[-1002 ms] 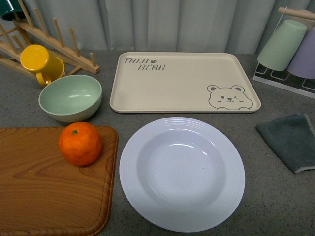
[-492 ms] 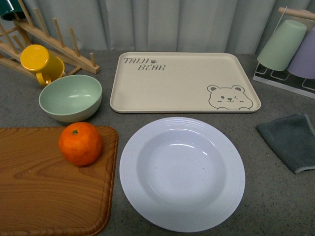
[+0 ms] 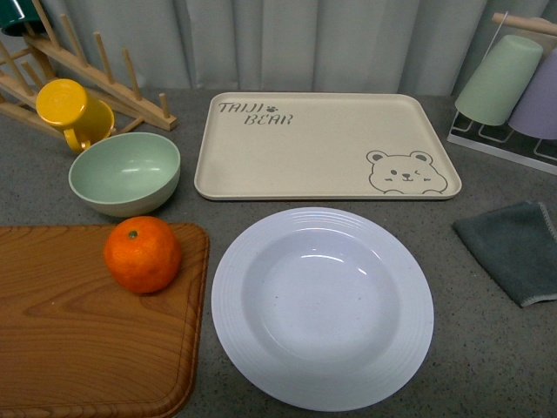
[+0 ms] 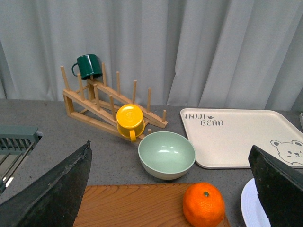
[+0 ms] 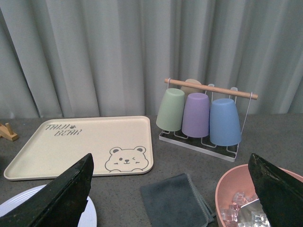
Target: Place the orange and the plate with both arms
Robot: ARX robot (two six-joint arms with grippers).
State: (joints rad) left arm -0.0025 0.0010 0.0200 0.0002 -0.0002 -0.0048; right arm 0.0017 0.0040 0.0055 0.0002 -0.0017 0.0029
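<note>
The orange sits on the far right corner of a wooden cutting board; it also shows in the left wrist view. The white ridged plate lies on the grey counter, right of the board and in front of the bear tray. Neither arm shows in the front view. My left gripper is open and empty, held back above the board, with the orange between its fingers in view. My right gripper is open and empty above the grey cloth; the plate's edge shows by one finger.
The beige bear tray lies behind the plate. A pale green bowl, a yellow mug and a wooden rack stand at the back left. A grey cloth and a cup rack are at the right. A pink bowl of ice is near.
</note>
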